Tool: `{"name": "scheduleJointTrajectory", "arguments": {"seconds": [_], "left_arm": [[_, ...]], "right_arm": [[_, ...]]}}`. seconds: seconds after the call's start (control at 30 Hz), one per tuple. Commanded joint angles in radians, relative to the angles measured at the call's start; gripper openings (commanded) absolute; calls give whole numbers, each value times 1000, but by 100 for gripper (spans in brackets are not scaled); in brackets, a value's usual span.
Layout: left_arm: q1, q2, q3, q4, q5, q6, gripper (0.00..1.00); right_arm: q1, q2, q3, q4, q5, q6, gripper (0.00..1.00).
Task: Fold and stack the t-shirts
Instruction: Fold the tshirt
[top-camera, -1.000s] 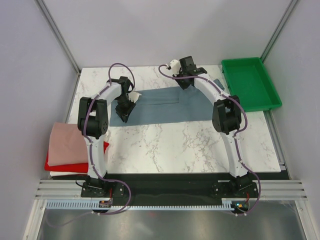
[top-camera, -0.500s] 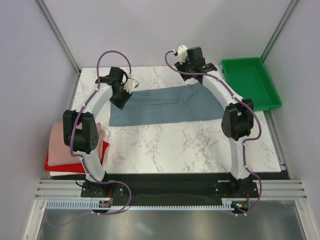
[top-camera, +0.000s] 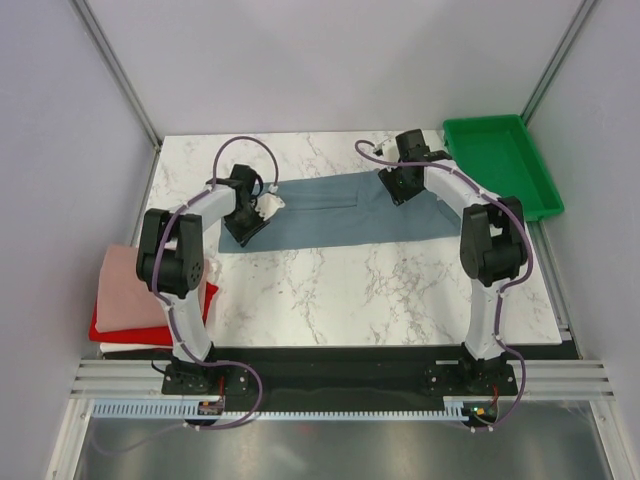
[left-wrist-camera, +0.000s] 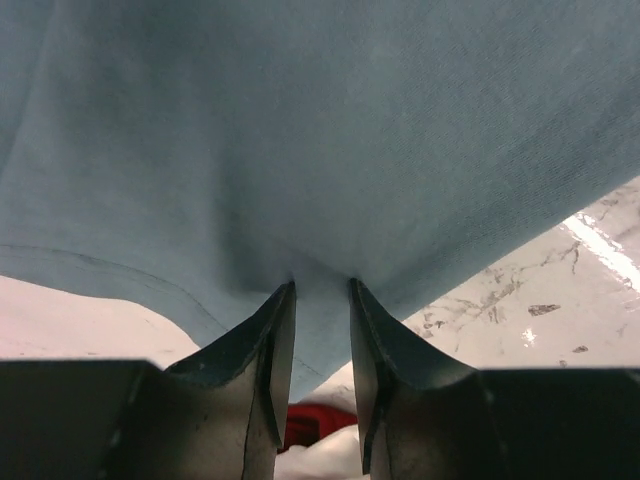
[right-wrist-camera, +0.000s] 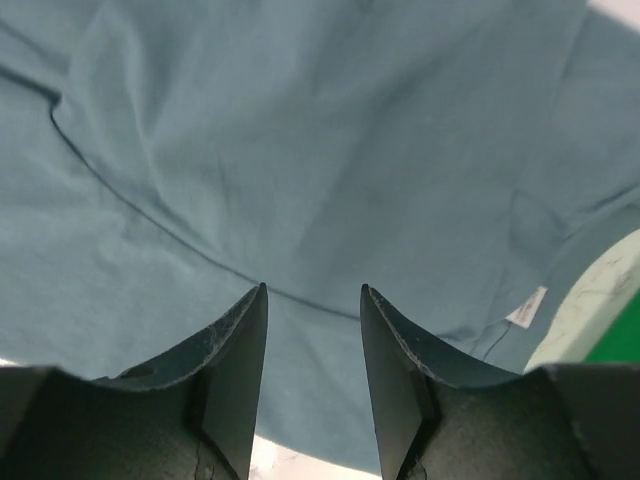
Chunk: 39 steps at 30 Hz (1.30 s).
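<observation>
One marble table (top-camera: 400, 290): slate blue-grey tee (top-camera: 340, 212) flat across far-centre, folded stack (top-camera: 135, 295) at left edge. Prob soft, light, limp; best held at both ends. Left gripper (left-wrist-camera: 322, 290) part open, empty, over tee's left end; right gripper (right-wrist-camera: 313, 290) spread, empty, near neck label (right-wrist-camera: 526, 307).

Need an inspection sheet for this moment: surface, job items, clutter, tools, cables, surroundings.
Surface: marble table, no spills seen.
Job's things: blue-grey t-shirt lying across the far half, its white neck label showing. Folded stack at the near left edge: pink t-shirt on top, red t-shirt under it, white t-shirt lowest.
Clutter: green tray at the far right corner, nothing seen in it.
Grippers: left tool part open over the blue-grey t-shirt's left edge; right tool open over its right part.
Cables: purple cables looped above both arms.
Surroundings: grey walls, metal rail at the near edge.
</observation>
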<state>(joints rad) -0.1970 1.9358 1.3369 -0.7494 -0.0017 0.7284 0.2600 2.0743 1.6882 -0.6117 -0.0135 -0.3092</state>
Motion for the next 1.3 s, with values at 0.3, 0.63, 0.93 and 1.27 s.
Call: {"name": "scheduleJointTrajectory", "arguments": {"seconds": [0.3,0.63,0.93,1.27], "left_arm": [[-73,26,-73,26,-58,54,35],[-214,-80,-151,-119,-20,-6,34],[-292,-233,-18,-280,-12,-119,38],[-298,-218,-90,-268,-81,-127,41]], "right_arm": [[-25,156,74,-19,58,-11,47],[-21,424,471,-60,60,-68,48],[-10,356,521,-24,73,-19,49],[-13,49,294,20,55,2,52]]}}
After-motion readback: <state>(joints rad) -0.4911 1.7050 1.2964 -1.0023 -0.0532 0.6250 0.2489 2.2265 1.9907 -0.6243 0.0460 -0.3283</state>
